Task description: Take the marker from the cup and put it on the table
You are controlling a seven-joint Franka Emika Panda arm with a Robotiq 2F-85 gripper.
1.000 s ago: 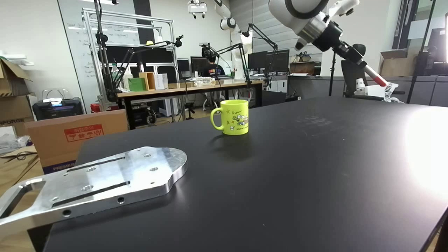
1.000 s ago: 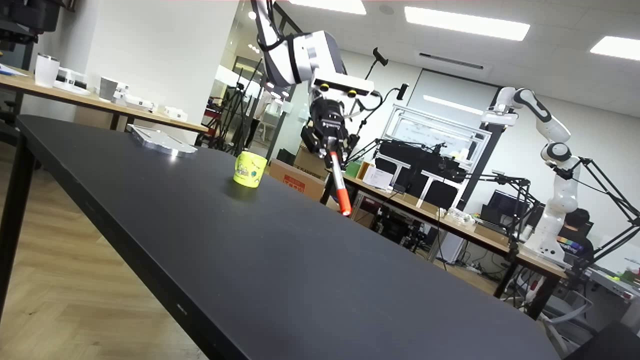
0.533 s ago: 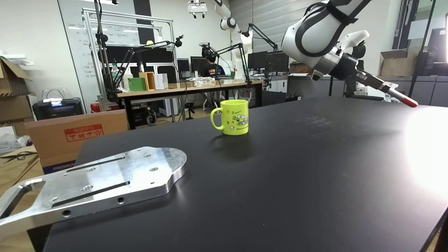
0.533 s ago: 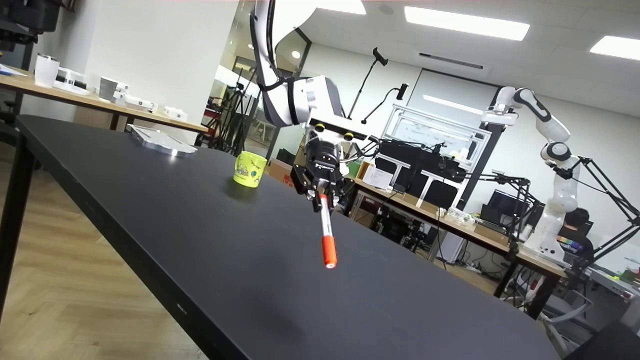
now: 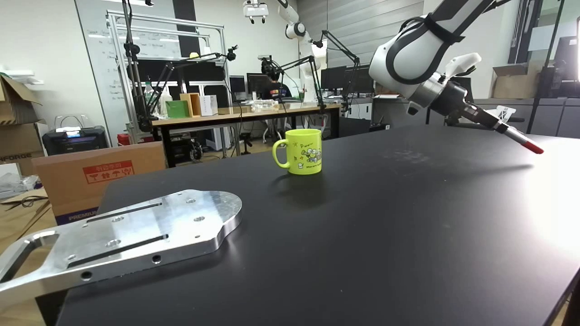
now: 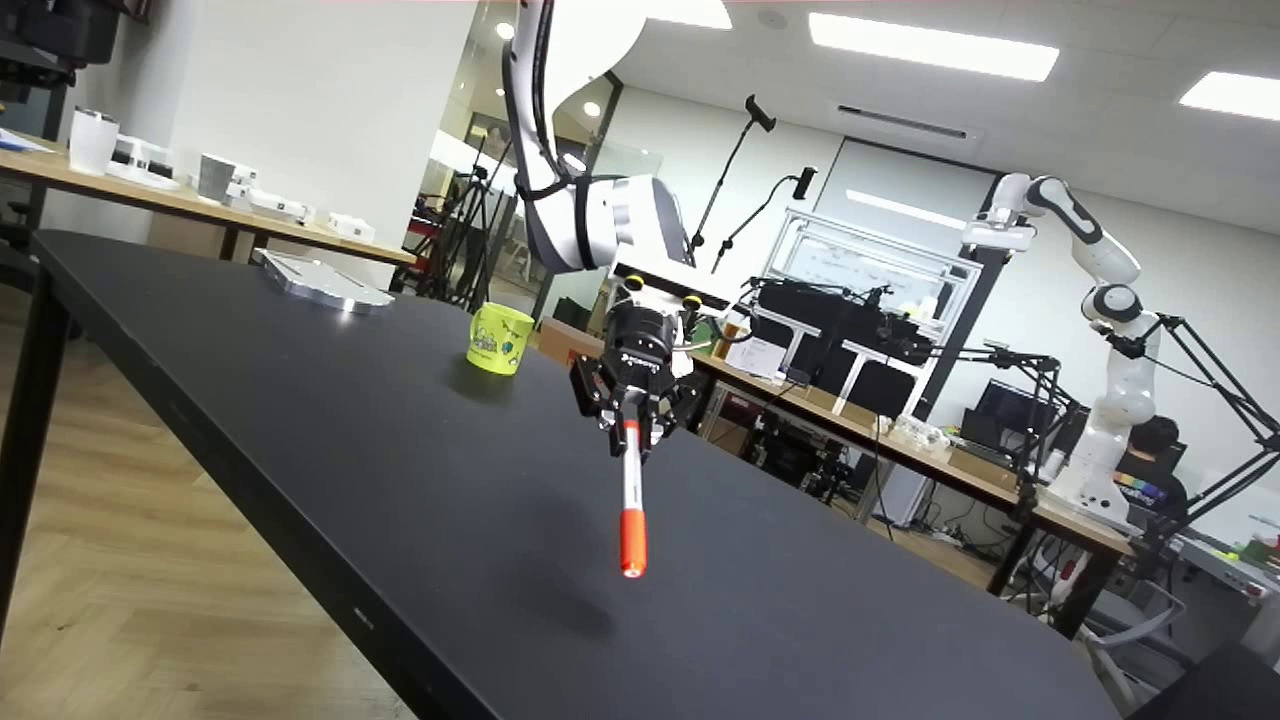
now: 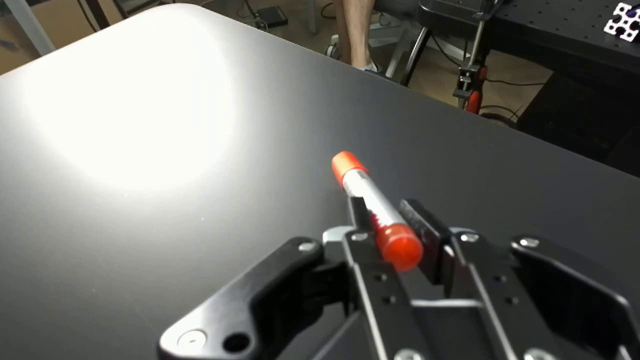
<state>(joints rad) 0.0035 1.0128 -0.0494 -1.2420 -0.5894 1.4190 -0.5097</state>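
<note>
The marker (image 5: 521, 140), white with red ends, is held in my gripper (image 5: 502, 128) above the black table (image 5: 362, 249). It tilts, with its red cap end pointing down and away from the arm. In an exterior view the marker (image 6: 632, 490) hangs over the table (image 6: 430, 480), with a shadow below it. In the wrist view the marker (image 7: 370, 192) lies between the two fingers of my gripper (image 7: 384, 212), its rear red end near the finger pads. The yellow-green cup (image 5: 304, 154) stands upright, well away from the gripper; it also shows in an exterior view (image 6: 500, 338).
A silvery metal plate (image 5: 158, 226) lies on the table near the cup, overhanging the edge. A cardboard box (image 5: 99, 179) and a wooden workbench (image 5: 272, 111) stand beyond the table. Bright glare (image 7: 150, 110) covers part of the tabletop.
My gripper, with the marker in it, has moved down toward the table and farther from the cup, slowing in the last half second. The cup and plate have not moved.
</note>
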